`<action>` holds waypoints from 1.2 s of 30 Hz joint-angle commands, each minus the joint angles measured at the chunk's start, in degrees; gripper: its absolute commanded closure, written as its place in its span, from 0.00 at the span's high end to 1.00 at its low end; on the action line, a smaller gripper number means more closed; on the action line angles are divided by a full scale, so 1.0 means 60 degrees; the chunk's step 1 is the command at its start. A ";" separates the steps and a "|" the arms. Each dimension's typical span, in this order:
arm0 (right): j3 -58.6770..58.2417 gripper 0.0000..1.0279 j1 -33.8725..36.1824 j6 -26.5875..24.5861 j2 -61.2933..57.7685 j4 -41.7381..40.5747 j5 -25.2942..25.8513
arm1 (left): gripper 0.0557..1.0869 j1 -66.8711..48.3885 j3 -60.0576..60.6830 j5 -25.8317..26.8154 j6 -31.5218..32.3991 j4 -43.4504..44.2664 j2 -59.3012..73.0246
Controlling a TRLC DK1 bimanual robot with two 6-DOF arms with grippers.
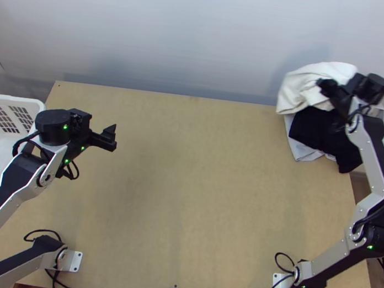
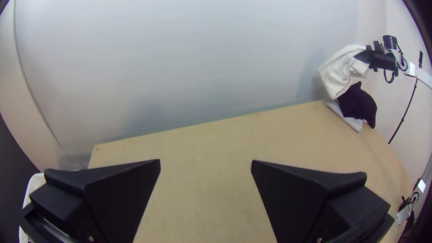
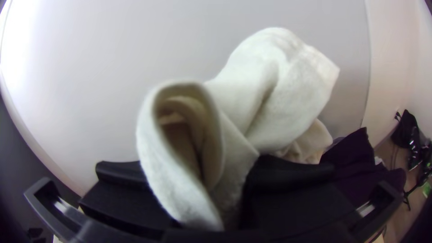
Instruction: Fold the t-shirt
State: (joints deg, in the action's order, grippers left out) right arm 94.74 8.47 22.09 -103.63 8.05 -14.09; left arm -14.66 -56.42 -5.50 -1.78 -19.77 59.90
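Count from my end: 2 arms — left arm (image 1: pixel 21 172), right arm (image 1: pixel 372 159) — each with 1 end effector, over 1 light wooden desk (image 1: pixel 189 171). 3 cloths at the desk's far right corner: 1 white t-shirt (image 1: pixel 300 89), 1 dark cloth (image 1: pixel 313 125), 1 pale cloth (image 1: pixel 298 148). 1 white basket (image 1: pixel 8 100) at the left side, latticed walls.

T-shirt: bunched, unfolded. I have it up above the other 2 cloths, in front of the pale back wall (image 1: pixel 193 38). In the right wrist view 1 thick fold curls into an open loop, shaded beige inside; beside it a fuller lobe bulges out and ends in a straight, seamed edge. Deep creases between them. Can't tell which part of the shirt is in the grip.

Right end effector (image 1: pixel 326 88): holding the t-shirt, fabric pinched between its 2 black fingers (image 3: pixel 288 173).

Left end effector (image 1: pixel 112 136): wide, nothing between the 2 fingers (image 2: pixel 121 189), above the left part of the desk, near the basket.

Dark cloth sits crumpled on top of the pale one — pale edge sticks out on the side toward the desk's middle.
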 commanded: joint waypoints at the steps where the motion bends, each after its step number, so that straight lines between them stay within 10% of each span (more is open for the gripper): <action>1: 0.0323 0.03 0.1357 0.0054 -0.0555 0.0108 0.0033 | 0.95 -0.0004 0.0219 0.0008 -0.0025 0.0058 -0.0081; 16: -0.1830 0.03 0.3598 -0.1455 -0.1287 0.0005 -0.0040 | 0.95 -0.0297 0.0527 0.0008 -0.0099 0.0043 -0.0301; 31: -0.3573 0.05 0.3305 -0.2436 -0.0452 0.0152 -0.0421 | 0.95 -0.0809 0.0644 0.0008 0.0106 0.0058 -0.0344; 33: -0.3632 0.36 0.3203 -0.2451 -0.0394 0.0240 -0.0538 | 0.95 -0.0809 0.0673 0.0008 0.0136 0.0058 -0.0388; 35: -0.3632 0.90 0.3173 -0.2421 -0.0379 0.0357 -0.0553 | 0.95 -0.0809 0.0659 0.0008 0.0194 0.0058 -0.0388; 36: -0.3617 0.97 0.3173 -0.2407 -0.0379 0.0371 -0.0582 | 0.95 -0.0795 0.0673 0.0008 0.0194 0.0058 -0.0403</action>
State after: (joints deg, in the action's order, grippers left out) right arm 74.76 28.53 8.05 -107.11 9.15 -16.12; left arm -19.20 -52.71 -5.48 -1.28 -19.38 57.89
